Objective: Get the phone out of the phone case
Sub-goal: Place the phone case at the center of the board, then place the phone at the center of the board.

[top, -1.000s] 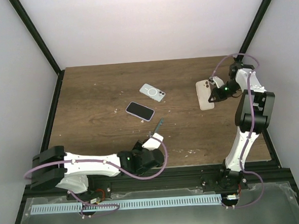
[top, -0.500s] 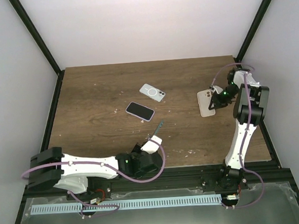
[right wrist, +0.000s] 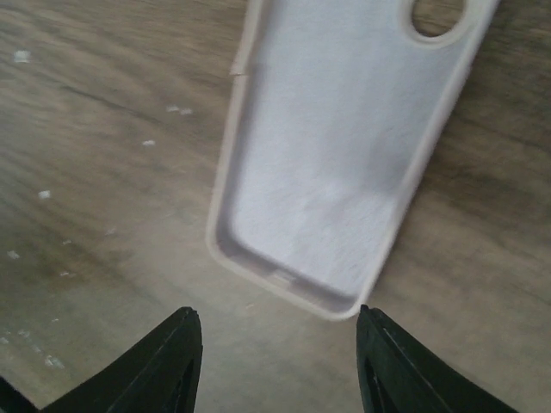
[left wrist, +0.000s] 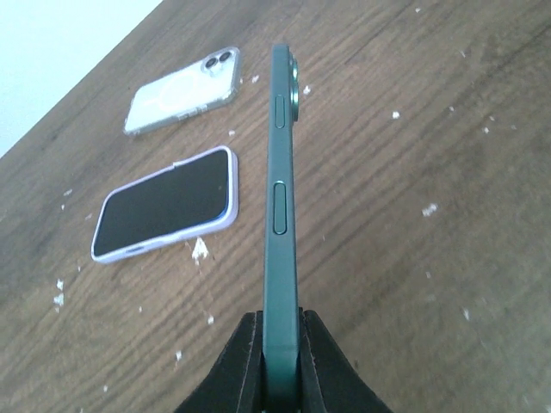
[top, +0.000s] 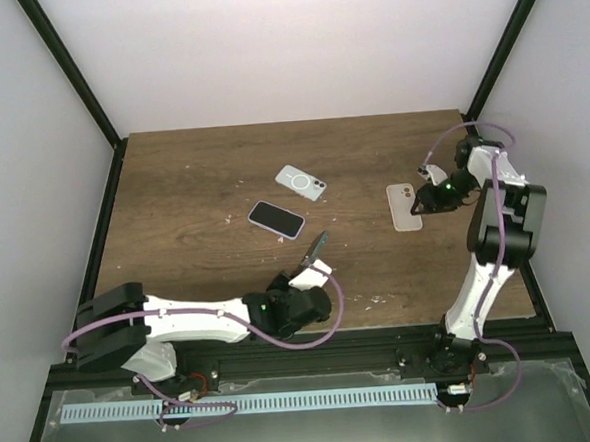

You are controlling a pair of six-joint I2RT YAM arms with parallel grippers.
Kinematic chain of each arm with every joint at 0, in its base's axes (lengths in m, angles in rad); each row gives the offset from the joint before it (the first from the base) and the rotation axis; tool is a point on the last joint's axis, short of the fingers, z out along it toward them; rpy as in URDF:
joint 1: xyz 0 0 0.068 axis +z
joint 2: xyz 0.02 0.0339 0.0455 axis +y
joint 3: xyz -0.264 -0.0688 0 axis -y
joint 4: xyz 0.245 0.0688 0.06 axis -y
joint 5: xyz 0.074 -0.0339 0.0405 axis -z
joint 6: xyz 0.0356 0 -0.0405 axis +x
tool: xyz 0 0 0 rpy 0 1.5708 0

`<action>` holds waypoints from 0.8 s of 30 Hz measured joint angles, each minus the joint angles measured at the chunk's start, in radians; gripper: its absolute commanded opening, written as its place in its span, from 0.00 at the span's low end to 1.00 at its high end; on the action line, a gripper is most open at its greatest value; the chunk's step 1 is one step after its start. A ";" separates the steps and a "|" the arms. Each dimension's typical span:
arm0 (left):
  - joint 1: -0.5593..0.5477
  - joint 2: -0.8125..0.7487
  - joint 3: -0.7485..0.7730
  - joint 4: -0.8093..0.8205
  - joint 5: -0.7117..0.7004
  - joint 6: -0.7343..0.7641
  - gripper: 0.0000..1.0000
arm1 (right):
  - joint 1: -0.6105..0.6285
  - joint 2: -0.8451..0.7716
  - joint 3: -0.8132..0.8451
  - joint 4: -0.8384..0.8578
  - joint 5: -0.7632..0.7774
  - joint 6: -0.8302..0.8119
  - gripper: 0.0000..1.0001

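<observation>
Dark green and bare: the phone point(left wrist: 280, 172) is pinched edge-on between the two fingers point(left wrist: 241, 366) of the left gripper point(left wrist: 280, 331), which is clenched on its near end. The left wrist view shows the side buttons along the edge and the camera bump at the far end. The top view gives only a thin tilted sliver poking out past the gripper, near the front middle of the wooden table point(top: 192, 177). Neither view shows whether the phone's far end touches the wood.

The cream phone case point(right wrist: 336, 163) lies flat on the wood at the right side of the table, well apart from the phone. The right wrist view shows it open side up and empty, with pale lining and the camera cutout at the far end. Only the cutout is readable from the top view, where the case is otherwise just a pale slab. The right gripper point(right wrist: 280, 331) hangs at the case's near end with its jaws spread wide, gripping nothing. The case's bottom edge sits just beyond the fingertips. From the top view the gripper is just beside the case's right edge, and its spread cannot be read there.

Mid-table lies a purple-cased phone point(left wrist: 168, 204), screen up. A clear case point(left wrist: 182, 90) with a ring on its back lies just beyond it, near but not touching. White specks point(left wrist: 200, 249) are scattered over the wood, sharpest in the left wrist view.
</observation>
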 measured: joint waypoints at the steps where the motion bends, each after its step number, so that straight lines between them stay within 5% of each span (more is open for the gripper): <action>1: 0.021 0.023 0.021 0.009 0.010 0.030 0.00 | 0.000 -0.047 -0.037 0.014 -0.013 0.000 0.50; 9: 0.193 0.232 0.270 0.043 0.112 0.234 0.00 | 0.032 -0.438 -0.456 0.106 -0.237 -0.001 0.46; 16: 0.232 0.502 0.563 0.024 0.115 0.366 0.00 | 0.045 -0.756 -0.592 0.337 -0.352 0.095 0.51; 21: 0.230 0.682 0.767 -0.047 0.110 0.430 0.00 | 0.048 -0.998 -0.684 0.525 -0.355 0.217 0.82; 24: 0.230 0.748 0.855 -0.088 0.094 0.443 0.00 | 0.048 -1.091 -0.748 0.638 -0.264 0.311 0.86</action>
